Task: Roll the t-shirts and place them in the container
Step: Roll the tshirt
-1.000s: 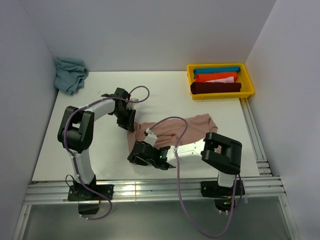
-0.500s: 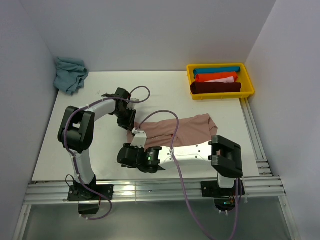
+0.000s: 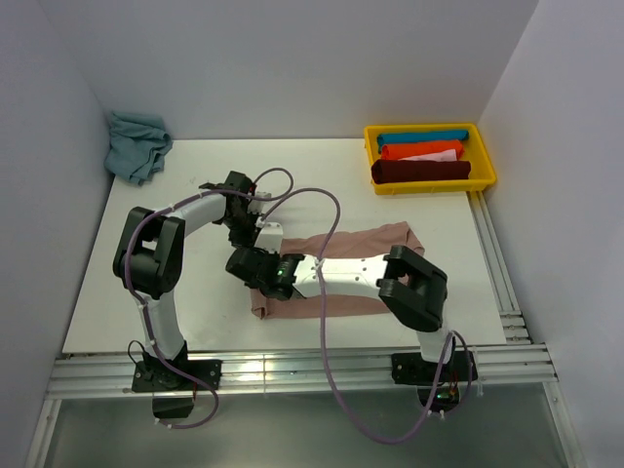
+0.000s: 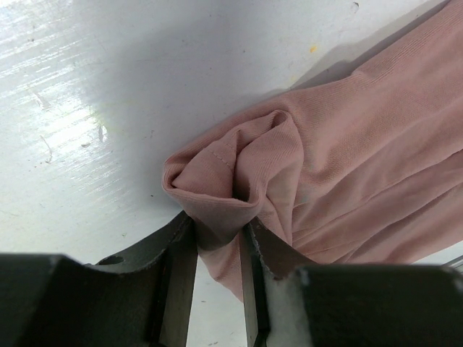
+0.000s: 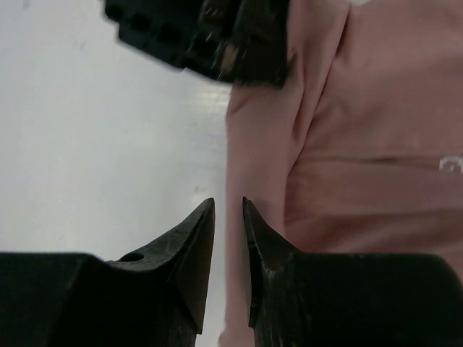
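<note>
A dusty pink t-shirt [image 3: 361, 273] lies as a long folded strip across the middle of the table. My left gripper [image 3: 250, 230] is at its far left corner, and the left wrist view shows it [image 4: 217, 230] shut on a bunched fold of the pink shirt [image 4: 347, 137]. My right gripper [image 3: 246, 265] is just in front of the left one, over the shirt's left end. In the right wrist view it [image 5: 228, 206] has its jaws nearly together with nothing between them, above the shirt's left edge [image 5: 347, 144], with the left gripper's fingers [image 5: 217, 36] just ahead.
A yellow bin [image 3: 485, 156] at the back right holds rolled teal, orange, white and dark red shirts. A crumpled blue-grey t-shirt [image 3: 136, 144] lies at the back left corner. Walls stand on three sides. Metal rails run along the right and near edges.
My right gripper has moved from the shirt's near edge away from me to beside the left gripper. The shirt is still about as wide as before. The left gripper kept its hold.
</note>
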Available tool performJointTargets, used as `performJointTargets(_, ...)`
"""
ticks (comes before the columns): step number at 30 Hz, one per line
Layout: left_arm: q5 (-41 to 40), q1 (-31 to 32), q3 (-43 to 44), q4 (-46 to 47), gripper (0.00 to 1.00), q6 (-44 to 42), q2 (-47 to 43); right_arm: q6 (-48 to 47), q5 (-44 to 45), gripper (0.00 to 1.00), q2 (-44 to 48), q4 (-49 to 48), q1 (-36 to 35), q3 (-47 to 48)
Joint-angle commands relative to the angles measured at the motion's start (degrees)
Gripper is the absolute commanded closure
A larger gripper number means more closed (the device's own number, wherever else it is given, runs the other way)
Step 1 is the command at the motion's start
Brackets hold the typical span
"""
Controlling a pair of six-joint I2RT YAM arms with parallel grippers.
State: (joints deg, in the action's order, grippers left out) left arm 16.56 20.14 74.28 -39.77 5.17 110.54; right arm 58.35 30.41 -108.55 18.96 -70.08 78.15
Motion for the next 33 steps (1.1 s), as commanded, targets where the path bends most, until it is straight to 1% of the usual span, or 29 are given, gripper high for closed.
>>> performJointTargets(1,-2.7,0.5,0.9,0.7,0.67,-1.0,0.8,-4.2,0.8,0.71,-3.5,-2.9,1.6,4.1)
performJointTargets(3,-2.7,0.5,1.0,0.7,0.67,-0.9,0.8,-4.2,0.8,0.72,-5.7,-2.0,2.3,6.2)
performJointTargets(6,-2.7,0.5,1.0,0.6,0.67,-0.9,0.6,-2.8,1.4,0.72,-7.5,1.8,2.2,8.3)
performJointTargets(8,-2.7,0.6,1.0,0.5,0.67,-1.0,0.5,-1.8,1.8,0.71,-8.0,3.4,2.1,8.4)
performJointTargets(9,-2.6,0.6,1.0,0.5,0.67,-1.0,0.6,-1.6,1.8,0.68,-8.1,3.9,2.0,8.3)
performJointTargets(10,-2.6,0.6,1.0,0.5,0.67,-1.0,0.5,-1.1,1.8,0.67,-8.2,4.3,1.7,8.1)
performJointTargets(17,-2.6,0.9,1.2,0.4,0.66,-0.9,0.7,1.7,2.8,0.64,-10.4,9.1,0.2,8.8)
performJointTargets(22,-2.6,1.0,1.5,0.4,0.66,-1.0,0.8,3.2,3.5,0.57,-11.6,12.6,-1.3,9.8)
performJointTargets(27,-2.6,1.0,1.7,0.1,0.66,-0.9,0.6,4.6,4.6,0.47,-12.6,16.3,-2.5,10.8)
performJointTargets(30,-2.7,1.1,1.7,0.0,0.66,-0.9,0.6,4.9,4.7,0.43,-13.3,18.5,-3.4,11.9)
performJointTargets(33,-2.7,1.2,1.7,0.1,0.66,-0.8,0.6,5.2,4.0,0.42,-14.1,19.1,-4.2,12.4)
